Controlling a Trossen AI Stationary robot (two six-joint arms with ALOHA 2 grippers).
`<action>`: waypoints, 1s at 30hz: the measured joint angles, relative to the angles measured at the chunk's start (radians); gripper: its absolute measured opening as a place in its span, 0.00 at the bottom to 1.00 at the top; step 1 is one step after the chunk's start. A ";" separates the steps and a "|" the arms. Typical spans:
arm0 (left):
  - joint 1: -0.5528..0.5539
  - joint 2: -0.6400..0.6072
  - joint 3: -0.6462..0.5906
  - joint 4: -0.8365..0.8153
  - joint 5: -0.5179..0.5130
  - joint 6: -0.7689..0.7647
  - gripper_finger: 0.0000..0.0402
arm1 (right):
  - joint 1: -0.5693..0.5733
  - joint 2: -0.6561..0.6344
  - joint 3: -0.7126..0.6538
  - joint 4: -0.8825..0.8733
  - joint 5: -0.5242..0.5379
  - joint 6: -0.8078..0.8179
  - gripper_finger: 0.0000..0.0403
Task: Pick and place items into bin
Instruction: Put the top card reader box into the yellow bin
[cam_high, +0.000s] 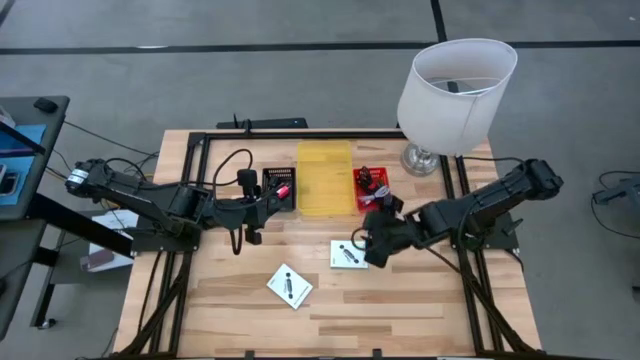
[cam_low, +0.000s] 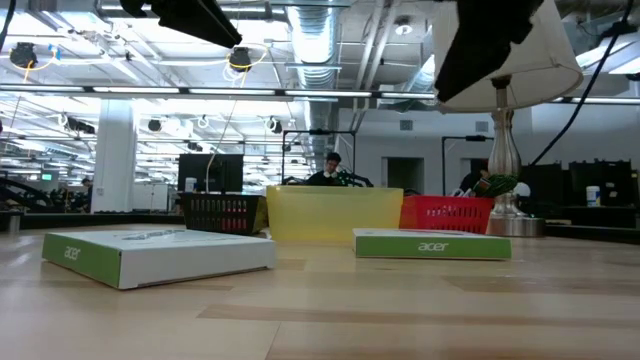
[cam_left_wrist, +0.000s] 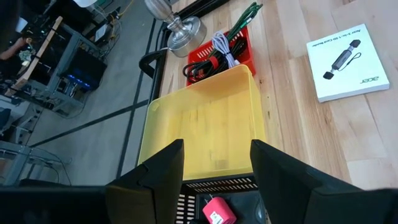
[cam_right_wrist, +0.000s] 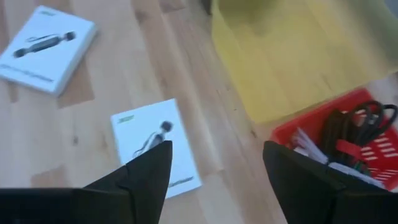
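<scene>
left gripper (cam_high: 262, 208): over the black basket (cam_high: 279, 188) at the yellow bin's left side; fingers (cam_left_wrist: 158, 171) spread apart, nothing between them; wrist view looks down through the gap at basket mesh and a small red-pink item (cam_left_wrist: 217, 211) inside, seen from above only as a pink speck
right gripper (cam_high: 372, 243): above the table, just beside the nearer white box (cam_high: 348, 254); fingers (cam_right_wrist: 149, 171) apart and empty; wrist view puts that box right below the gap
white boxes: two flat cartons on the wood; second white box (cam_high: 290, 287) lies nearer the front edge, tilted; high view shows only a dark mark on each; left wrist view reads a black stick device printed on the lid; low view alone shows green side bands with lettering
yellow bin (cam_high: 325, 177): mid-table between the two baskets; left wrist view shows its floor bare; low view shows just its front wall
red basket (cam_high: 371, 186): right of the bin, touching it; holds black and red-black cords, a white cord bundle and a green cord bundle; contents clear in wrist views, a dark tangle from above
lamp (cam_high: 455, 95): white shade hides the stem from above; low view shows the silver stem
room: a person's head behind the bins in low view only
</scene>
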 joint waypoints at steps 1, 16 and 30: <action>0.000 0.000 0.000 0.000 0.000 -0.001 0.44 | 0.012 0.000 0.000 0.000 0.001 0.008 0.62; 0.000 0.000 -0.002 0.000 0.120 -0.140 0.44 | 0.144 0.323 0.000 0.025 0.022 0.252 0.62; 0.000 0.000 -0.003 0.000 0.156 -0.134 0.44 | 0.161 0.424 0.272 -0.032 0.021 0.181 0.62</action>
